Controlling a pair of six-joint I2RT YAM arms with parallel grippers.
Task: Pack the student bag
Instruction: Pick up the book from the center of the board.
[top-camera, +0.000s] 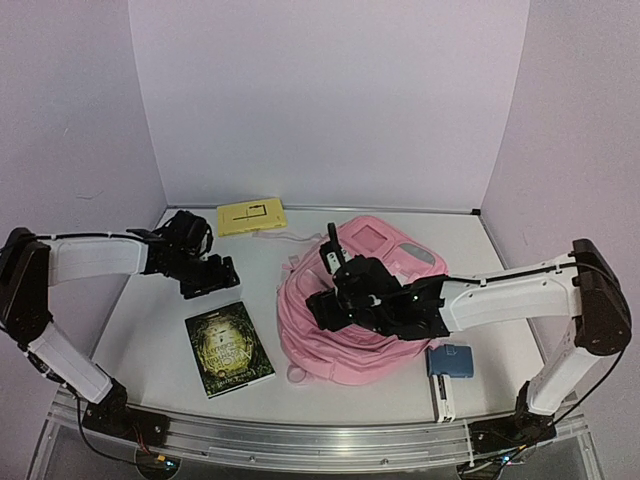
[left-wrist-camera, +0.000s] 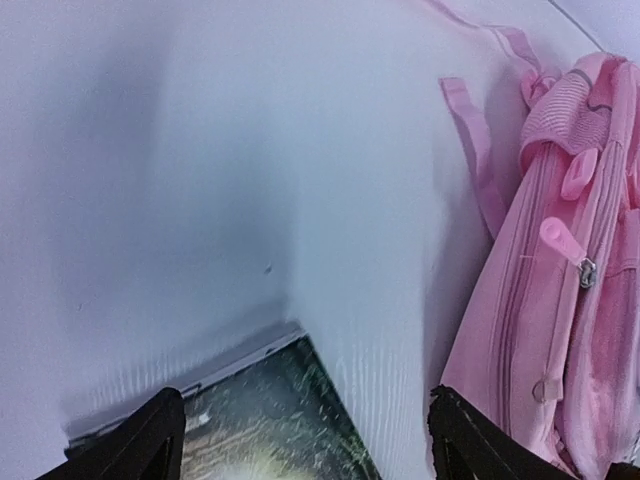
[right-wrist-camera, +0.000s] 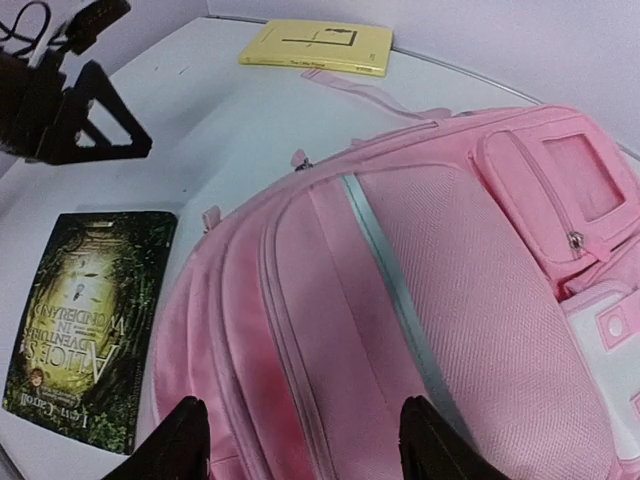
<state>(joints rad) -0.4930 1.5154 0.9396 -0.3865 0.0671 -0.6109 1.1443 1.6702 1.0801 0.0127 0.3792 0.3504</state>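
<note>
Top view: student bag (top-camera: 335, 350) lies flat on the white table (top-camera: 150, 325), right of centre, front pockets facing up, thin pink straps trailing from its far end toward a yellow book (top-camera: 252, 217) at the back wall. A dark green book (top-camera: 228, 348) lies left of the bag, near it but apart. A small blue case (top-camera: 450, 360) sits just beside the bag's right edge. Left arm (top-camera: 95, 257) reaches in from the left, and the left jaws hang above bare table between the two books. Right arm (top-camera: 510, 292) reaches across the bag, and the right jaws are over its left part; from this height I cannot tell how either pair stands. Left wrist view: both black fingers (left-wrist-camera: 140, 445) sit at the bottom corners, so the left jaws are spread wide with nothing between them. A corner of the green book (left-wrist-camera: 285, 425) lies below the gap. The bag (left-wrist-camera: 560, 340) fills the right edge, with a zip pull (left-wrist-camera: 565, 245) and a loose strap (left-wrist-camera: 470, 140) lying on the table (left-wrist-camera: 250, 150). Right wrist view: fingers (left-wrist-camera: 480, 445) (right-wrist-camera: 180, 445) at the bottom edge stand apart, so the right jaws are spread and grip nothing, poised above the bag (right-wrist-camera: 450, 300); whether they touch the fabric, cannot tell. A pale blue strip (right-wrist-camera: 390, 280) runs along the mesh panel, and a windowed pocket (right-wrist-camera: 570, 190) sits at the right. The green book (right-wrist-camera: 90, 320), cover up, titled Alice's Adventures in Wonderland, lies left of the bag, and the yellow book (right-wrist-camera: 320, 47) is at the far edge.
</note>
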